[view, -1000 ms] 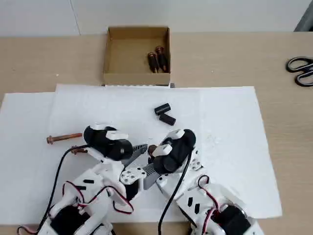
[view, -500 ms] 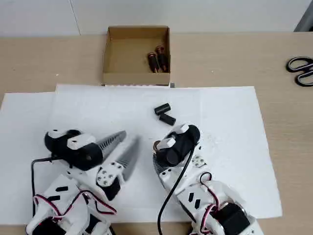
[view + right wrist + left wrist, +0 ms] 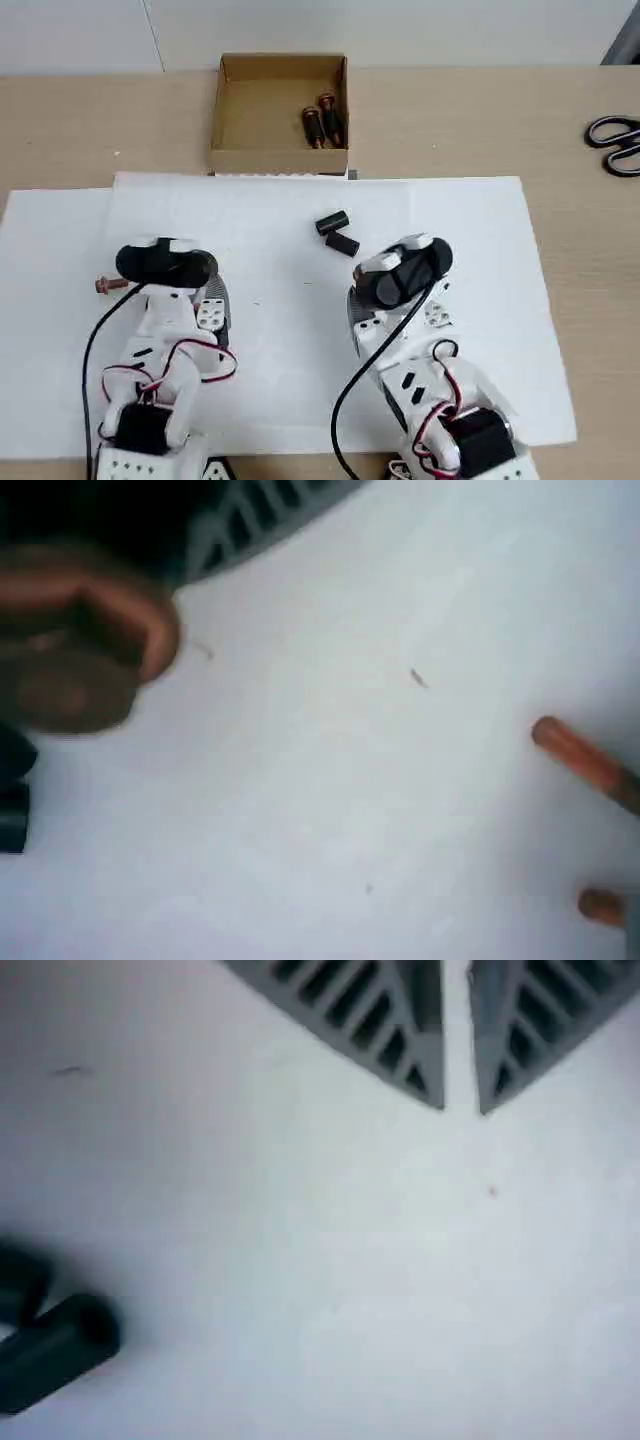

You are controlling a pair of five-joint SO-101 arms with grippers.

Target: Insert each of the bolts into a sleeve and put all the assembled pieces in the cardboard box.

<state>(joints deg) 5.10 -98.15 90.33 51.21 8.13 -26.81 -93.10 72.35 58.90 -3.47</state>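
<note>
Overhead, the cardboard box [image 3: 280,160] sits at the far side of the worktop [image 3: 100,120], with two assembled pieces [image 3: 322,120] lying side by side near its right wall. A white paper sheet [image 3: 290,370] covers the near half of the worktop. On it two loose black sleeves [image 3: 332,221] lie just beside each other, between the box and the right arm [image 3: 400,275]. The left arm [image 3: 165,265] stands well apart from them on the other side of the sheet, and a copper bolt [image 3: 110,285] sticks out from beneath it. Scissors [image 3: 614,145] lie at the right edge.

From the left wrist, the left jaws are narrow, all but closed, with a thin slit between the tips and nothing in it. They hang over bare paper. The two sleeves [image 3: 60,1350] lie close together off to one side.

From the right wrist, the right jaws hold a copper-brown piece [image 3: 85,640], blurred and close to the lens. Whether a sleeve sits on it cannot be told. Farther off on the paper lie the ends of two bare bolts [image 3: 585,760], near each other.
</note>
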